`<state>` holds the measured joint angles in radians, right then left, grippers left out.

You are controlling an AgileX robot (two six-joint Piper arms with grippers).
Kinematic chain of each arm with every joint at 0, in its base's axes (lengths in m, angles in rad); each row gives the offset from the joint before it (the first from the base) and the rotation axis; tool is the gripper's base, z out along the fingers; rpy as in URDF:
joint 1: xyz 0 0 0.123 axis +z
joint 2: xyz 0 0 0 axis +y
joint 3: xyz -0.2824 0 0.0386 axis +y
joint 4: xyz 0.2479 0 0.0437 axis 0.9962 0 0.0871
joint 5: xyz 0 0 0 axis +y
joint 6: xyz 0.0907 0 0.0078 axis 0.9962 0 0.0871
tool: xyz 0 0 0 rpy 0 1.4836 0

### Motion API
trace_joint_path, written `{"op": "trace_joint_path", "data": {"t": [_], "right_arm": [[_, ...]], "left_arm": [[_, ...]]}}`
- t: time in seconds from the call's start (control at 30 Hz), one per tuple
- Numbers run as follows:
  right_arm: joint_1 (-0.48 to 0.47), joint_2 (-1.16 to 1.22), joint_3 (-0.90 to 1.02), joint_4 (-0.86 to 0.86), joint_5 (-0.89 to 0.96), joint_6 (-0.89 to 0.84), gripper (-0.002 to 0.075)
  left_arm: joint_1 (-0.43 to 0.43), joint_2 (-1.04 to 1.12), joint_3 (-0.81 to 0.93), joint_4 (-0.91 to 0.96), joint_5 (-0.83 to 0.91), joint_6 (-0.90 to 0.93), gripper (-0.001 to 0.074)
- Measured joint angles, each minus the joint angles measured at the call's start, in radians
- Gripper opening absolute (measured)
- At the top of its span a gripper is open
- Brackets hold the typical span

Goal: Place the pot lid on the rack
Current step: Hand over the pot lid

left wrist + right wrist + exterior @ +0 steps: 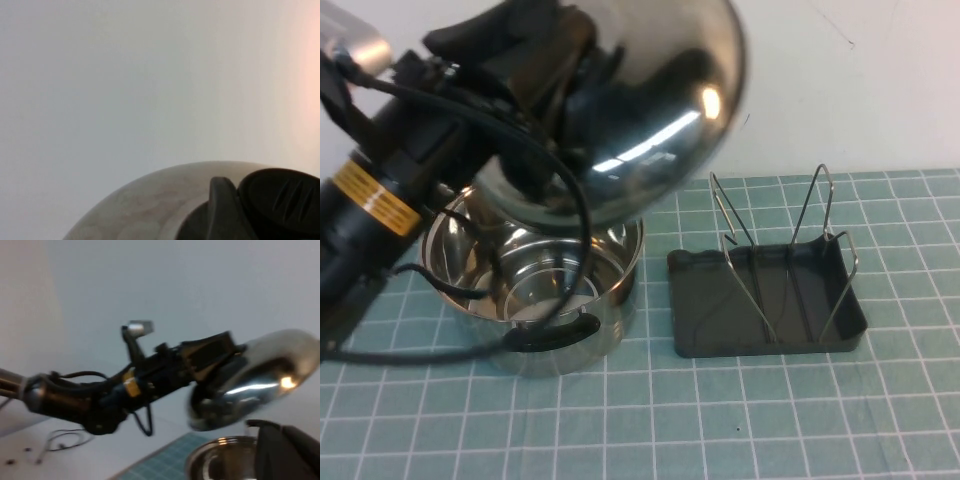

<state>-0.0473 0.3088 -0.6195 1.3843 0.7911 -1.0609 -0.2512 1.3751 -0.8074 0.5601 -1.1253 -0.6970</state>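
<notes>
The pot lid [640, 130] is shiny steel and is held tilted in the air above the pot, its domed top facing the high camera. My left gripper [535, 60] is in front of it, shut on the lid at its hidden knob. In the left wrist view the lid's dome [150, 210] shows next to the left gripper [239, 200]. The rack [770, 300], a dark grey tray with upright wire loops, stands on the mat to the right of the pot. My right gripper [287, 452] shows only in its own wrist view, which looks at the lid [260, 375].
The two-handled steel pot [550, 290] stands open under the lid, left of the rack, and also shows in the right wrist view [220, 460]. The left arm and its cables [380, 200] cross the left side. A green grid mat [720, 420] covers the table.
</notes>
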Motion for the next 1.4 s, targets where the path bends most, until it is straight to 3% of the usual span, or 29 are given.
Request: {"op": "trace_joint_path", "data": {"t": [0.17, 0.23, 0.37, 0.5, 0.6, 0.7, 0.97, 1.1, 1.27, 1.4], "right_arm": [[0.0, 0.134, 0.0, 0.174, 0.141, -0.015, 0.0002], [0.0, 0.17, 0.0, 0.216, 0.153, -0.015, 0.0038], [0.0, 0.218, 0.0, 0.27, 0.158, -0.008, 0.026], [0.0, 0.26, 0.0, 0.284, 0.137, 0.048, 0.0571], [0.0, 0.295, 0.0, 0.286, 0.108, 0.1, 0.0655], [0.0, 0.335, 0.0, 0.288, 0.072, 0.143, 0.068], [0.0, 0.484, -0.002, 0.292, 0.111, 0.172, 0.0676], [0.0, 0.584, -0.039, 0.292, 0.252, 0.162, 0.0608], [0.0, 0.627, -0.107, 0.292, 0.307, 0.112, 0.0428], [0.0, 0.628, -0.14, 0.295, 0.307, 0.096, 0.0156]], "left_arm": [[-0.167, -0.004, 0.0, -0.04, -0.006, 0.057, 0.0328], [-0.229, -0.004, 0.0, -0.073, -0.008, 0.108, 0.0328], [-0.324, -0.004, 0.0, -0.129, -0.008, 0.152, 0.0328], [-0.377, -0.004, 0.0, -0.164, -0.008, 0.161, 0.0328], [-0.396, -0.004, 0.0, -0.178, -0.008, 0.159, 0.0328], [-0.396, -0.004, 0.0, -0.183, -0.008, 0.131, 0.0328], [-0.396, -0.004, 0.0, -0.232, -0.008, 0.052, 0.0328], [-0.396, -0.004, 0.0, -0.217, -0.008, 0.043, 0.0328], [-0.396, -0.004, 0.0, -0.213, -0.008, 0.039, 0.0328], [-0.396, -0.004, 0.0, -0.206, -0.009, 0.038, 0.0328]]}}
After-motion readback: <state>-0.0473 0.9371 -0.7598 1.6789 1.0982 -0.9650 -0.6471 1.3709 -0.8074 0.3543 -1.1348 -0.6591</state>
